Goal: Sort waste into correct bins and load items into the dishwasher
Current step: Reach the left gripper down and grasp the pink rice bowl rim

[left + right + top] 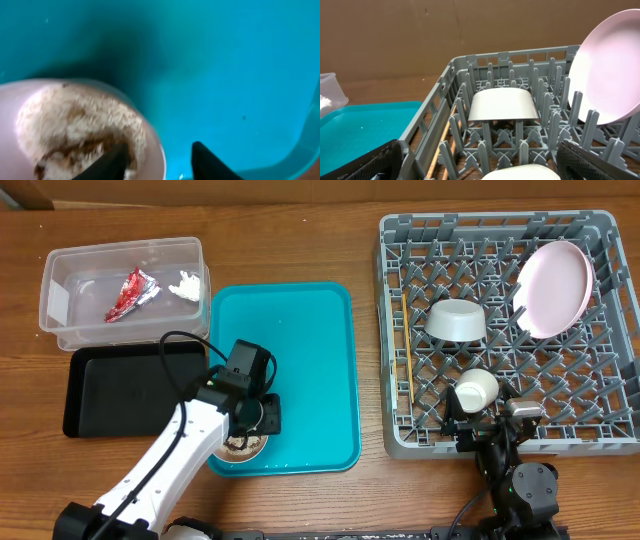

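The small pinkish-white bowl (243,446) sits at the front left corner of the teal tray (300,340). It holds rice with brown scraps (75,125). My left gripper (256,418) (157,150) is open and straddles the bowl's rim (159,155), one finger inside and one outside. The wrapper (132,292) and napkin (186,284) lie in the clear tub (60,275). The grey rack (400,430) holds the pink plate (553,288) (610,75), the upturned grey bowl (457,320) (502,104), the white cup (477,388) (520,173) and the chopsticks (407,350) (440,145). My right gripper (490,420) (480,150) is open at the rack's front, in front of the cup.
The black tray (120,390) lies in front of the clear tub, left of the teal tray, with my left arm crossing its front right corner. Bare wooden table shows between the teal tray and the rack.
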Action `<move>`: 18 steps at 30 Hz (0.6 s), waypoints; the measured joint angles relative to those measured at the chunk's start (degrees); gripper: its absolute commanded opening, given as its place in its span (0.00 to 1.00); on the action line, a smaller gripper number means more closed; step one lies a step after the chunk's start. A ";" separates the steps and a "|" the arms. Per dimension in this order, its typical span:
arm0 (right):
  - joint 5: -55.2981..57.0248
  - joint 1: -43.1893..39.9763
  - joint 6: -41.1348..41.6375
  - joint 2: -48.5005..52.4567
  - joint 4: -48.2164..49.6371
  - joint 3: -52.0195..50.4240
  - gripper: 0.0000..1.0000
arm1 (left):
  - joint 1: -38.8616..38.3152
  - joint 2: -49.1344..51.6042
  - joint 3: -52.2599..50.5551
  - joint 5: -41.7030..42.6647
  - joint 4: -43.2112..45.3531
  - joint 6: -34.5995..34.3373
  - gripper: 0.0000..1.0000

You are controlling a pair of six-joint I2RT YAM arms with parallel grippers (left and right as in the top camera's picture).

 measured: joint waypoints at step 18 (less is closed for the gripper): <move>0.00 0.00 0.02 0.00 0.02 0.00 1.00 | -0.02 6.08 -2.54 -3.15 6.21 -2.89 0.04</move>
